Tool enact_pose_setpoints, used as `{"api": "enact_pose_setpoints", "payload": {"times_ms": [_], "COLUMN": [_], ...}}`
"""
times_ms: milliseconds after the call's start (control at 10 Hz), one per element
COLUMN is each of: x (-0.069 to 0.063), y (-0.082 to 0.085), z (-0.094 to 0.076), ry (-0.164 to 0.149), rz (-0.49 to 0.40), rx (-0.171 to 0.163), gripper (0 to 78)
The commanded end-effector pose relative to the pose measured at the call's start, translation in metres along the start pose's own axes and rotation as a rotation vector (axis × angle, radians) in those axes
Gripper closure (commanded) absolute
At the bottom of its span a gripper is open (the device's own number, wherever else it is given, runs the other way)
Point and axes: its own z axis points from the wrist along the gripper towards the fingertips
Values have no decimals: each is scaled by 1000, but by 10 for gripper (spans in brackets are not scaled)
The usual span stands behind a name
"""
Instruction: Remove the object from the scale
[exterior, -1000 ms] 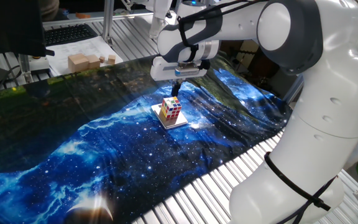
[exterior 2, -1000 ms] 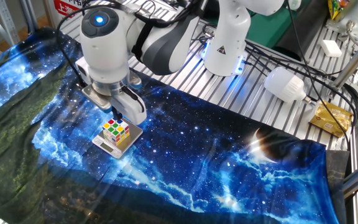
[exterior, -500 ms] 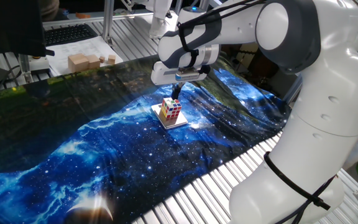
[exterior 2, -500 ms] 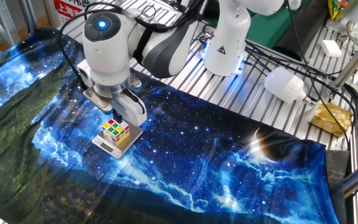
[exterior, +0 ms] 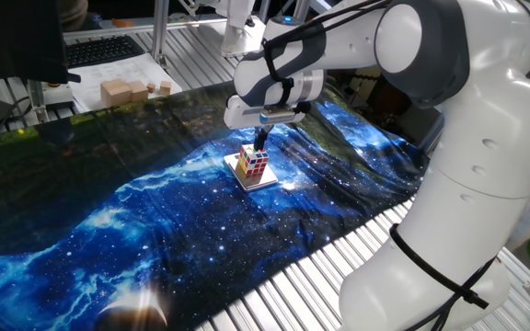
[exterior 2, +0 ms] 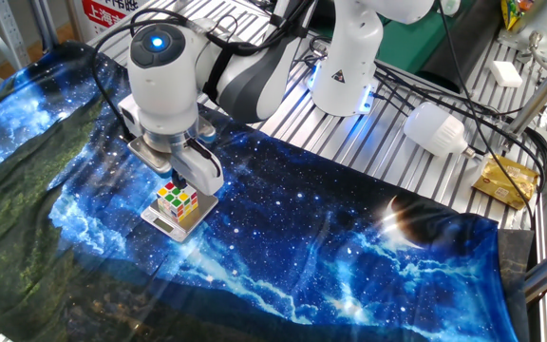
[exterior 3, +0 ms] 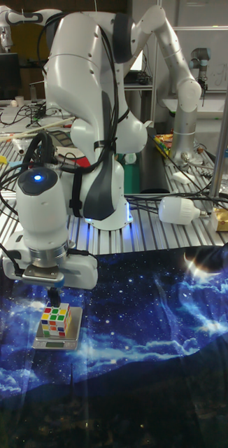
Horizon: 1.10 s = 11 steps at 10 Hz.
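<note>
**Jaws hang just above the cube on the scale**

The jaws (exterior 3: 53, 295) point down directly over the cube (exterior: 254, 161), with nothing in their grip; the fingers are mostly hidden by the wrist, but they are shut together. Against the frames a second earlier, the wrist has turned a little and shifted slightly, while the cube has not moved. One cube sits upright on one scale (exterior 3: 56, 343), a flat plate lying on the starry blue cloth (exterior: 155, 230) that covers the worktop (exterior: 339, 276). One arm (exterior 2: 254, 76) reaches in. At the far edge, wooden blocks (exterior: 132, 90) rest on paper, well apart from the scale; about three show.
</note>
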Motion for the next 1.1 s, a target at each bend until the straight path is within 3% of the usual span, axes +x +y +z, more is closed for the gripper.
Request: {"api": "enact_pose_setpoints", "payload": {"times_ms": [100,800,900,1100], "x": [-2,-4,-4,-4], "y": [-2,-3,-3,-3], "z": [0,2,2,2], "ry": [-9,-35,-35,-35], "rz": [4,23,20,20], "rx": [-1,-6,-5,-5], "gripper": [776,776,2,2]}}
